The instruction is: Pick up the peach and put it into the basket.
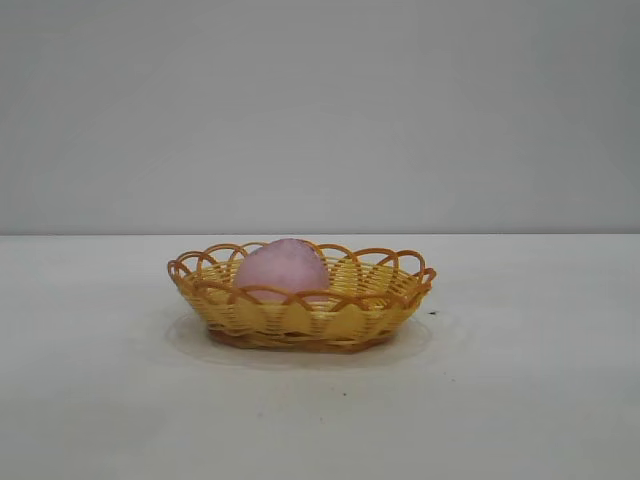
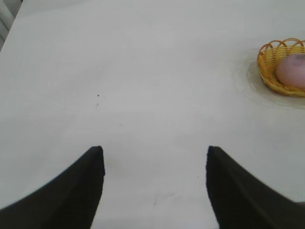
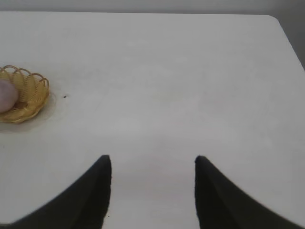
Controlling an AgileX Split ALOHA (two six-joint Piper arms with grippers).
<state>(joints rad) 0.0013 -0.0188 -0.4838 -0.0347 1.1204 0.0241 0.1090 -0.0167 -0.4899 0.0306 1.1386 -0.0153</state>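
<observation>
white table, peach in basket

A bare test bench in what appears to be a robotics lab: a plain white table runs up to a blank grey wall, with no household or shop furnishings anywhere in view. The only prop is a wicker basket holding a pink peach, well ahead of and off to the side of the left gripper, and likewise off to the side of the right gripper. Both grippers hang over the white surface with black fingers spread apart, a staged setup typical of manipulation trials.
</observation>
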